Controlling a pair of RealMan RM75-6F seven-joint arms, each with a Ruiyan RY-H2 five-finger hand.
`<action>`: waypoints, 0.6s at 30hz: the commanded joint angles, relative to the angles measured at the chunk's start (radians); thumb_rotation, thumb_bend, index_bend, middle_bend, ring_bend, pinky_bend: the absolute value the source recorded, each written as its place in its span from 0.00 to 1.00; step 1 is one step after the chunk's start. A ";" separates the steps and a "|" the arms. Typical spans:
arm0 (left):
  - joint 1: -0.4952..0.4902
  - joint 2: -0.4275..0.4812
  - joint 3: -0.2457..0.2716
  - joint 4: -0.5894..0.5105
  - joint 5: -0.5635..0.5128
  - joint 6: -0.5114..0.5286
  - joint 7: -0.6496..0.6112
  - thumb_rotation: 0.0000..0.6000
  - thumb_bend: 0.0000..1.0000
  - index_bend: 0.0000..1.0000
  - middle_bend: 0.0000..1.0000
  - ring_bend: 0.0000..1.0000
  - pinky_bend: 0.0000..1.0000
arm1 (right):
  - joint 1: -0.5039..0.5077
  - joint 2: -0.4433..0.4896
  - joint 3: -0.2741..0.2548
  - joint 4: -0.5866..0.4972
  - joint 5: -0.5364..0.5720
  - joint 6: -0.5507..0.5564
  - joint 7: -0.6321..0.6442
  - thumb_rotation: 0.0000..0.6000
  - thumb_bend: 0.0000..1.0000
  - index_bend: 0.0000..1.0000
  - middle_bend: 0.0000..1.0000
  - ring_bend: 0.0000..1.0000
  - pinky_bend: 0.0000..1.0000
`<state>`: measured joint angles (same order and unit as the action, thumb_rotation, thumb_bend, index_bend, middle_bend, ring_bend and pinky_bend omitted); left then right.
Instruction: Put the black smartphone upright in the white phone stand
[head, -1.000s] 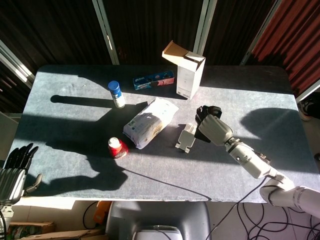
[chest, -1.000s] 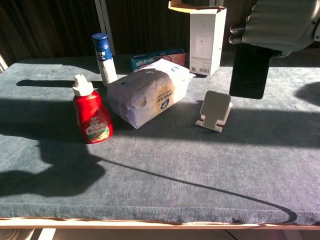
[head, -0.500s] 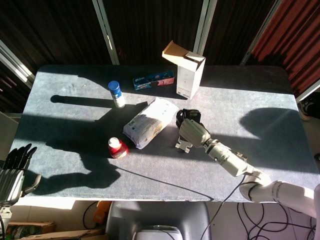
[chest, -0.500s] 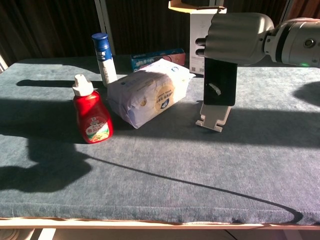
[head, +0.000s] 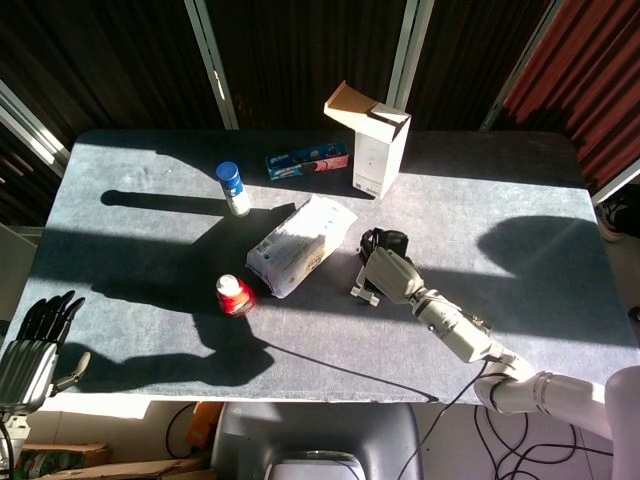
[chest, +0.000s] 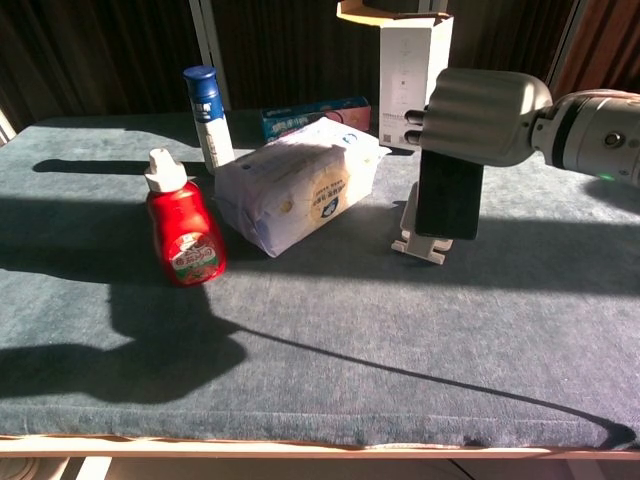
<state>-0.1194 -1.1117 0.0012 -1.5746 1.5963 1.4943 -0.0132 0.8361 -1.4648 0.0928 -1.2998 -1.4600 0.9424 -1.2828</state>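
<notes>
My right hand grips the black smartphone by its top end and holds it upright, right in front of the white phone stand. The phone covers most of the stand, whose foot shows below its lower edge. I cannot tell whether the phone touches the stand. In the head view my right hand hides the phone almost entirely, with the stand peeking out at its left. My left hand hangs open off the table's front left corner, holding nothing.
A white wipes pack lies just left of the stand. A red sauce bottle stands further left. Behind are a blue-capped bottle, a blue flat box and an open white carton.
My right hand has carried the phone left and down from beside the stand to right in front of it. The left hand has barely shifted.
</notes>
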 joint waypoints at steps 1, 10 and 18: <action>-0.002 0.000 0.002 0.000 0.002 -0.004 0.001 1.00 0.37 0.00 0.00 0.00 0.00 | -0.012 -0.019 -0.009 0.019 -0.009 0.026 0.000 1.00 0.36 0.97 0.65 0.60 0.66; -0.002 -0.002 0.007 -0.003 0.010 -0.005 0.011 1.00 0.37 0.00 0.00 0.00 0.00 | -0.021 -0.052 -0.014 0.038 -0.026 0.075 -0.036 1.00 0.36 0.97 0.65 0.61 0.67; 0.000 -0.002 0.011 -0.002 0.020 0.000 0.012 1.00 0.37 0.00 0.00 0.00 0.00 | -0.065 -0.117 -0.013 0.051 -0.018 0.165 -0.175 1.00 0.36 0.97 0.65 0.61 0.68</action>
<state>-0.1195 -1.1136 0.0118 -1.5766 1.6157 1.4943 -0.0016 0.7876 -1.5602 0.0788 -1.2523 -1.4851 1.0840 -1.4324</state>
